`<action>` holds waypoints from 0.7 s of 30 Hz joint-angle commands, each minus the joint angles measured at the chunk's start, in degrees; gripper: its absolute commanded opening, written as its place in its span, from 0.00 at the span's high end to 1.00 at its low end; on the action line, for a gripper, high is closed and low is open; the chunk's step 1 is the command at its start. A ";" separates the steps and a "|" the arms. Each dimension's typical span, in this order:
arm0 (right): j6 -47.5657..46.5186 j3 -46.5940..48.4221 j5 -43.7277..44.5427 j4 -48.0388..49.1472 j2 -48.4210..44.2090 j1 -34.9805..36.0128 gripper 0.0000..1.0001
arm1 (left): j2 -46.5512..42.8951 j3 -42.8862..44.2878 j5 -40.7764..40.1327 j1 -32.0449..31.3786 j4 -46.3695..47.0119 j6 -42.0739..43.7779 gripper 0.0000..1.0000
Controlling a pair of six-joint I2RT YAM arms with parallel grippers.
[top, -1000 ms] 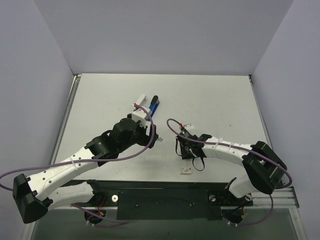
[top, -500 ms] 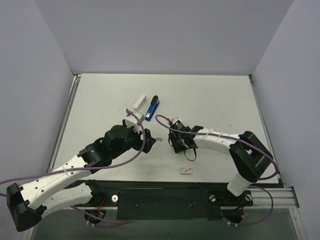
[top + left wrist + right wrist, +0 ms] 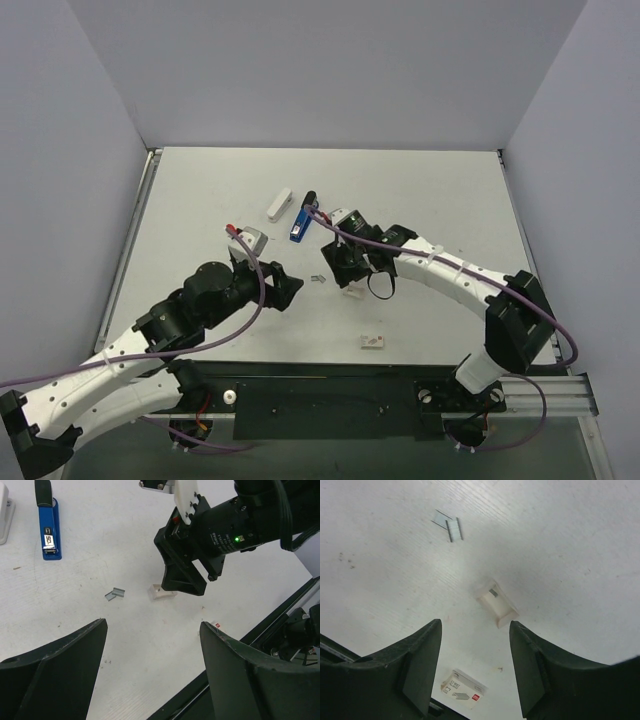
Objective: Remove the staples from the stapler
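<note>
Two grey metal staple strips lie loose, apart from the blue black-handled stapler, so unloading looks mostly done; left gripper and right gripper both gape empty.

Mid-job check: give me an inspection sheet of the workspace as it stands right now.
Surface: white table, a few small dark specks.
Job's things: blue stapler lying toward the far middle; loose staples on the table nearer the arms.
Clutter: white oblong piece beside the stapler; small white box near the staples; staple box by the near edge.
Pincers: left pincer open, empty; right pincer open, empty, above the small white box.
Cables: purple cable loops along each arm.
Surroundings: plain walls; black rail at the near edge.
</note>
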 commanded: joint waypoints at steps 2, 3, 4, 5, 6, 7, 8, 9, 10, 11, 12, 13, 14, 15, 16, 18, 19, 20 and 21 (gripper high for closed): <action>-6.01 5.64 -6.50 -2.50 5.68 0.40 0.48 | -3.34 -0.10 0.55 -0.13 1.53 -2.35 0.15; -6.37 5.99 -6.76 -2.15 6.91 0.57 0.48 | -3.78 -0.36 0.72 -0.13 1.71 -2.35 0.15; -7.24 6.61 -7.11 -1.28 7.53 0.58 0.48 | -4.74 -0.62 0.90 -0.13 1.80 -2.70 0.15; -7.69 6.87 -7.73 -1.01 8.75 0.66 0.48 | -5.36 -1.06 1.25 -0.13 2.23 -2.71 0.15; -8.56 7.75 -7.82 -0.92 9.46 0.58 0.48 | -6.24 -1.24 1.34 -0.13 2.41 -3.05 0.15; -9.62 8.28 -8.00 -0.92 10.60 0.75 0.49 | -6.68 -1.42 1.34 -0.13 2.41 -3.23 0.15; -9.63 8.98 -8.08 -0.83 11.13 0.93 0.49 | -7.30 -1.33 1.43 -0.13 2.24 -3.41 0.15; -11.80 9.16 -8.26 -0.74 12.01 1.01 0.49 | -7.48 -1.42 1.43 -0.13 1.89 -3.50 0.15; -12.26 9.60 -8.35 -0.57 12.45 1.01 0.49 | -7.83 -1.50 1.43 -0.13 1.71 -3.50 0.15; -13.39 9.95 -8.78 -0.48 13.24 1.01 0.49 | -7.92 -1.33 1.34 -0.13 1.36 -3.58 0.15; -13.84 9.95 -8.87 -0.56 13.86 1.19 0.50 | -8.18 -1.42 1.34 -0.13 1.18 -3.50 0.15; -14.37 10.30 -8.79 -0.57 14.56 1.28 0.50 | -8.27 -1.42 1.25 -0.13 1.09 -3.50 0.15; -14.55 10.30 -8.70 -0.57 15.18 1.37 0.50 | -8.44 -1.33 1.25 -0.13 0.92 -3.50 0.15; -14.55 10.48 -8.26 -0.48 15.88 1.45 0.50 | -8.53 -1.42 1.08 -0.13 0.74 -3.58 0.15; -14.37 10.48 -8.09 -0.22 16.32 1.54 0.50 | -8.62 -1.42 0.99 -0.13 0.57 -3.50 0.15; -14.02 10.57 -7.73 0.83 17.37 1.63 0.50 | -8.88 -1.51 0.90 -0.13 0.48 -3.50 0.15; -13.67 10.65 -7.39 1.19 18.16 1.63 0.50 | -8.97 -1.51 0.81 -0.13 0.48 -3.50 0.15; -13.67 10.83 -7.12 1.54 18.95 1.63 0.50 | -9.15 -1.68 0.73 -0.13 0.48 -3.58 0.15; -13.41 11.27 -7.03 1.72 19.31 1.63 0.50 | -9.32 -1.68 0.73 -0.13 0.56 -3.58 0.15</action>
